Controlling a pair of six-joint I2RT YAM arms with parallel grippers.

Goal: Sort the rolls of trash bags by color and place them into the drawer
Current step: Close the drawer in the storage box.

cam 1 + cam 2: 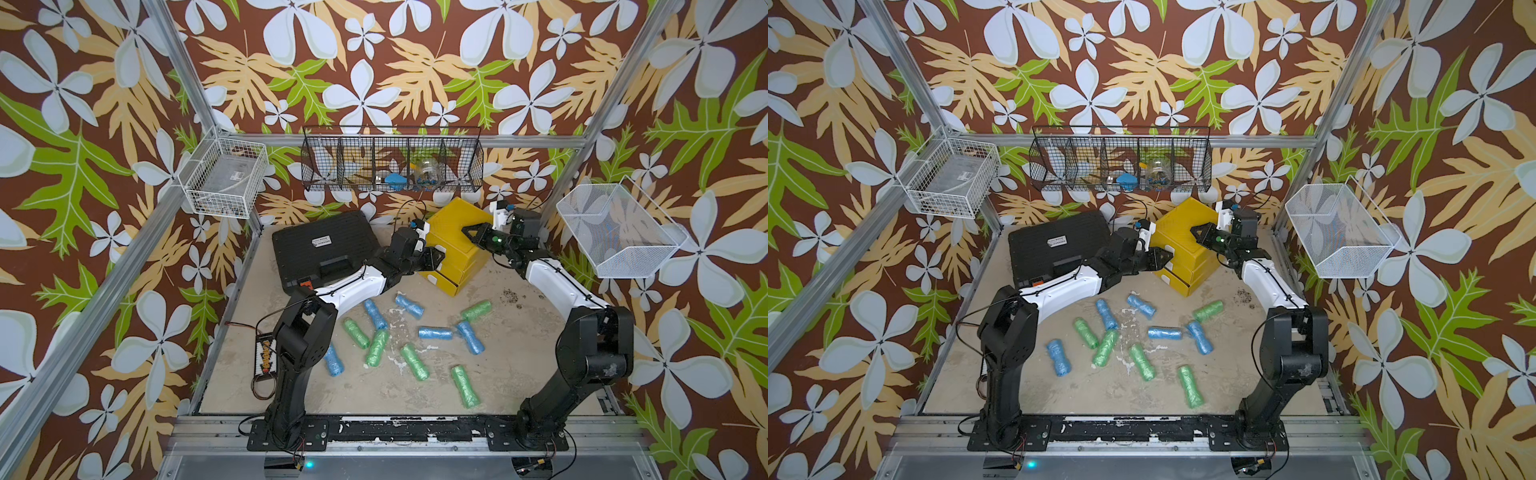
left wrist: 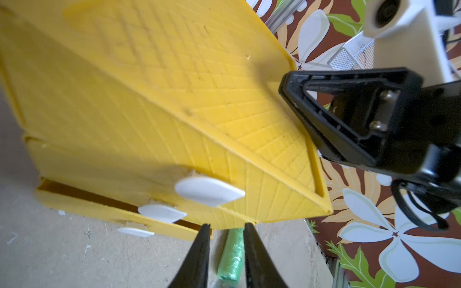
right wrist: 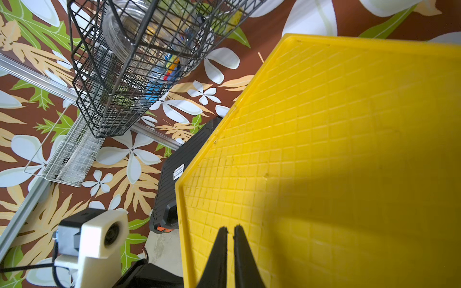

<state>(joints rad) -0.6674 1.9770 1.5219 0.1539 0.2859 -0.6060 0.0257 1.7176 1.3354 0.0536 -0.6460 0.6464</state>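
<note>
- Blue rolls (image 1: 435, 333) and green rolls (image 1: 414, 361) lie mixed across the table (image 1: 519, 365). None is in a drawer yet.
- Left gripper (image 2: 225, 225), jaws slightly apart and empty, sits at the front of the yellow drawer unit (image 1: 451, 226), near its white handles (image 2: 209, 190).
- Right gripper (image 3: 230, 228), closed on nothing, is at the unit's top, probably steadying it.
- The likely step is opening a drawer. The next move calls for catching one handle and pulling straight out.

Both extended far forward, left claw (image 2: 227, 225) slightly parted, right claw (image 3: 230, 227) closed
</note>
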